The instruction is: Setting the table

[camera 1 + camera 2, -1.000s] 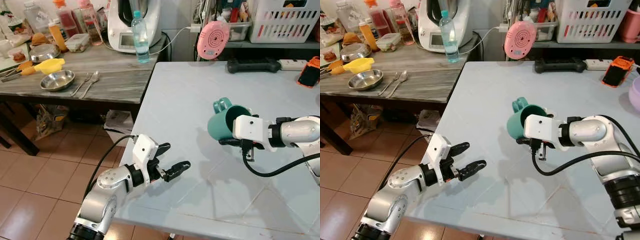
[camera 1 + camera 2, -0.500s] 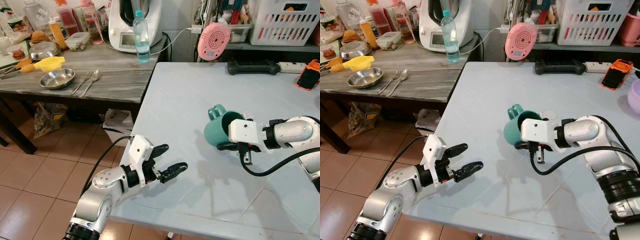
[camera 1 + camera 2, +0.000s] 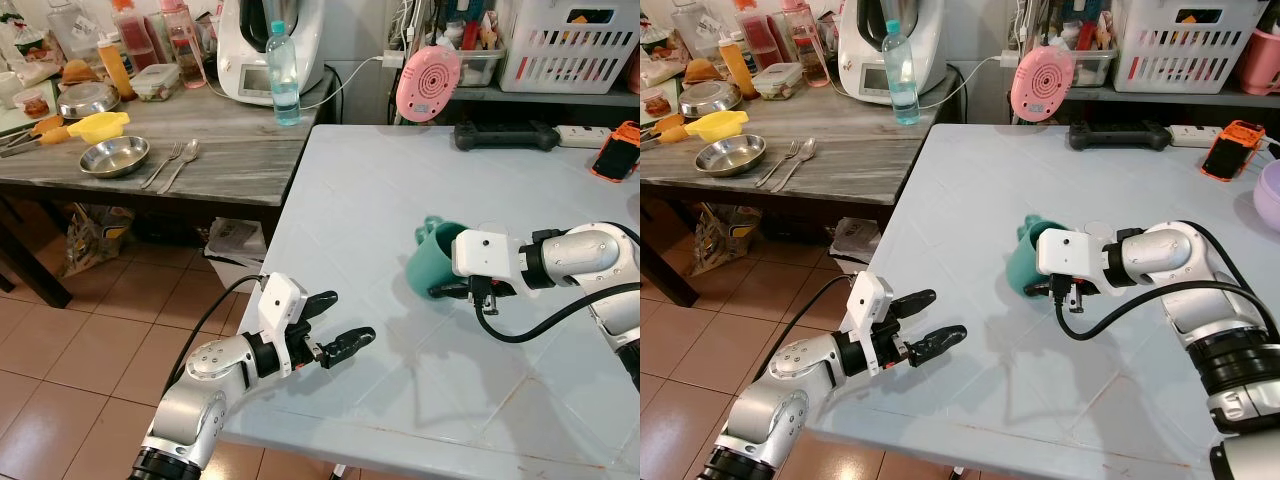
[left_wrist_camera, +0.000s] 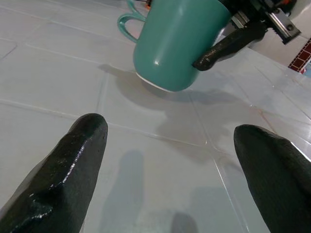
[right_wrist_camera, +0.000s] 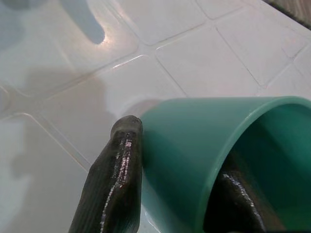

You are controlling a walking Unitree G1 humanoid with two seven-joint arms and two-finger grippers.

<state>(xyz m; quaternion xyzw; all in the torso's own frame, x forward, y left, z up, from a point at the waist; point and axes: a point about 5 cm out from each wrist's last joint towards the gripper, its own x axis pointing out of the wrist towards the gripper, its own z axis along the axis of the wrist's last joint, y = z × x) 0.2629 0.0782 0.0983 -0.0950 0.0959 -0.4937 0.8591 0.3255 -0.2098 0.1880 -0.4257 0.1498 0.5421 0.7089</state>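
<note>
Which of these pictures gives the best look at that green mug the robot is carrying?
The left wrist view: the green mug shows in large part, tilted just above the table, handle included. The eye views catch it half hidden behind the right gripper. The right wrist view gives its rim, side and inside, pinched between the fingers.

right gripper (image 3: 447,287) — lowered toward the pale table (image 3: 360,200) | teal mug (image 3: 428,266) — sunk with it, turned more upright

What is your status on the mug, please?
Right gripper shut on teal mug, one finger inside the rim, mug tilted just above the table. Left gripper open, empty.
</note>
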